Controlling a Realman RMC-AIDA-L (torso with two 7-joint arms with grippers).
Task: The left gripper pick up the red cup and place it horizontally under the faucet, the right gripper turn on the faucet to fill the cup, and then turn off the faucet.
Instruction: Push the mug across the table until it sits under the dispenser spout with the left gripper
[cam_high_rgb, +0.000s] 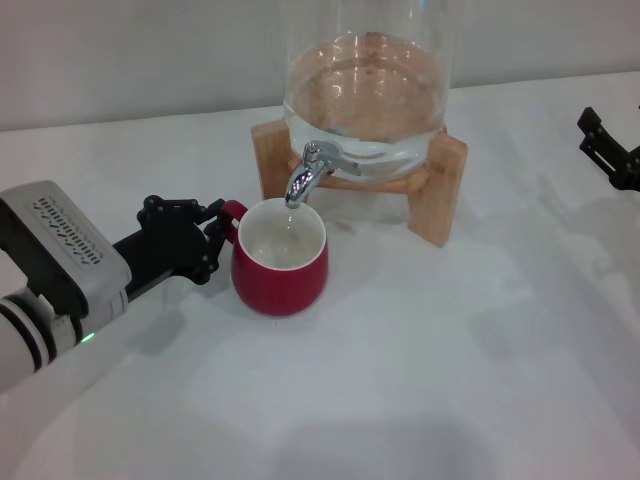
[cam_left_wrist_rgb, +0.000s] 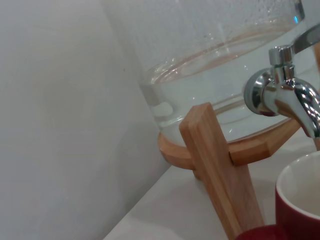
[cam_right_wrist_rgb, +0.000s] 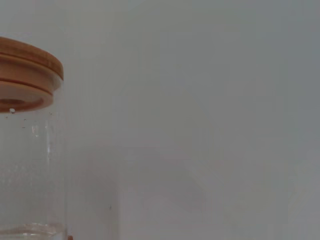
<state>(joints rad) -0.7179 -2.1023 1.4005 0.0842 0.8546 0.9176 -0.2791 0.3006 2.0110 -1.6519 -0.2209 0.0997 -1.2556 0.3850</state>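
The red cup stands upright on the white table, its white inside right below the spout of the chrome faucet. My left gripper reaches in from the left and is shut on the cup's small red handle. The left wrist view shows the faucet close up, with the cup's rim beneath it. Far off at the right edge, my right gripper hangs open, well away from the faucet. I cannot tell whether water is running.
The glass dispenser holds water and rests on a wooden stand at the back of the table. Its wooden lid shows in the right wrist view. A grey wall stands behind.
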